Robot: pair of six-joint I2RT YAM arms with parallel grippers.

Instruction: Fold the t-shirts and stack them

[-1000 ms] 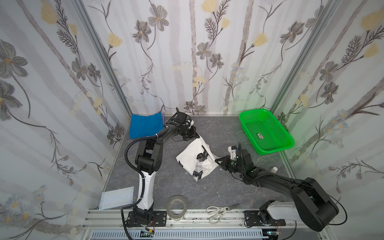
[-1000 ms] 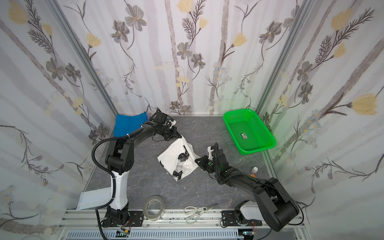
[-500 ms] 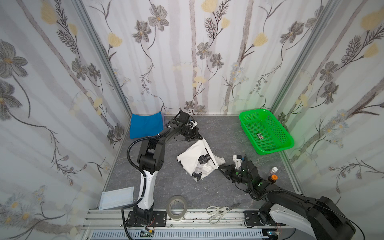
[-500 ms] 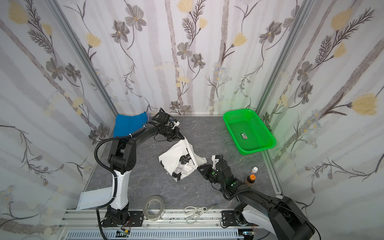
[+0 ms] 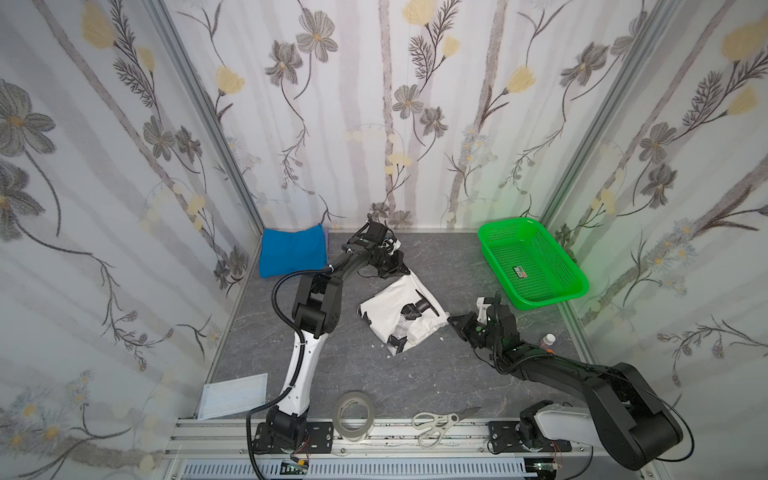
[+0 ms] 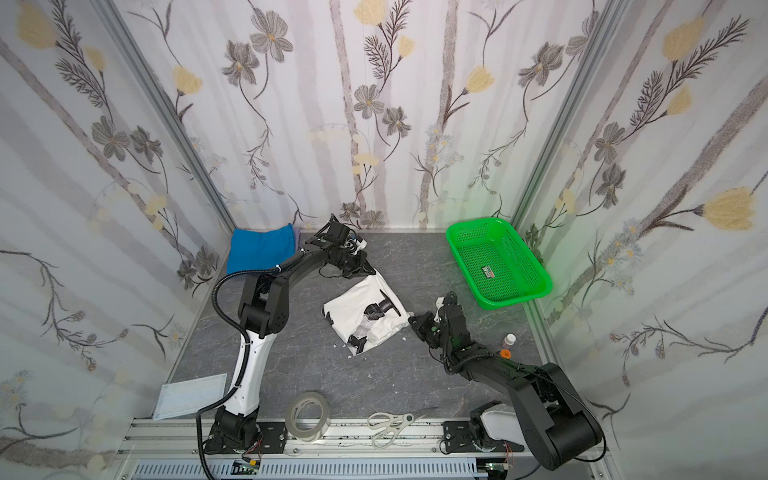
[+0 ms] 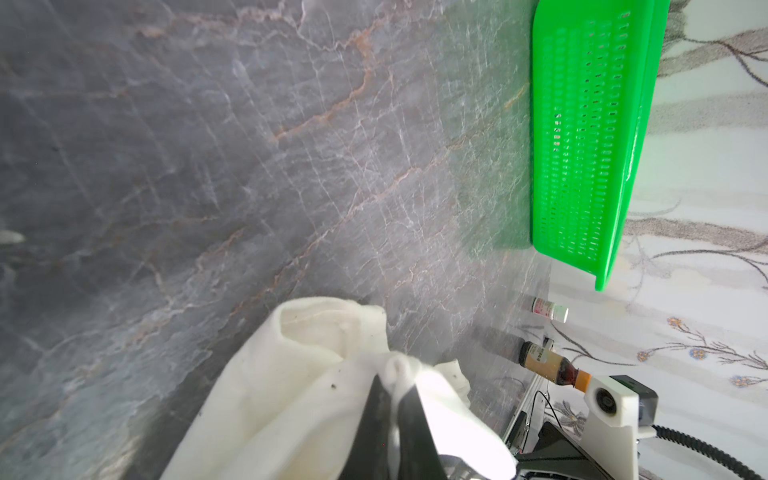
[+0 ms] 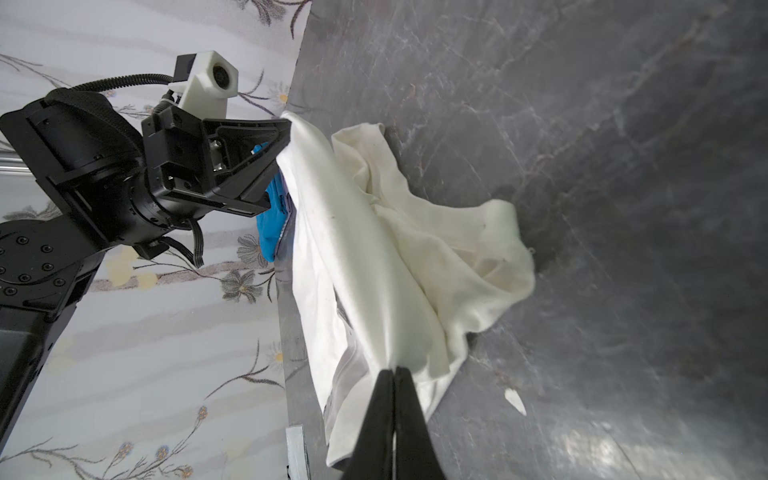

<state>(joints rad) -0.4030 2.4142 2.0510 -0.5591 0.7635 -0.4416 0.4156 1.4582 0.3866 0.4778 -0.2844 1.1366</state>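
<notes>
The white t-shirt (image 5: 401, 309) (image 6: 365, 316) with its black robot-arm print lies crumpled mid-table, one edge lifted and stretched between both grippers. My left gripper (image 5: 405, 270) (image 6: 370, 270) (image 7: 395, 374) is shut on the shirt's far corner. My right gripper (image 5: 451, 321) (image 6: 412, 321) (image 8: 394, 370) is shut on its near right corner. In the right wrist view the white t-shirt (image 8: 374, 249) runs taut from my jaws to the left gripper (image 8: 286, 124). The blue folded t-shirt (image 5: 293, 249) (image 6: 262, 248) (image 8: 270, 220) rests in the back left corner.
A green mesh basket (image 5: 536, 266) (image 6: 498, 262) (image 7: 582, 145) sits at the back right. Two small bottles (image 5: 547, 340) (image 6: 509, 341) (image 7: 548, 309) stand by the right wall. A tape roll (image 5: 355, 415), scissors (image 5: 440, 422) and a face mask (image 5: 232, 395) lie along the front edge.
The right arm dropped back toward the front, then rose again, still holding the shirt corner. The left gripper drifted slightly right. The shirt's lifted edge is now stretched tighter.
</notes>
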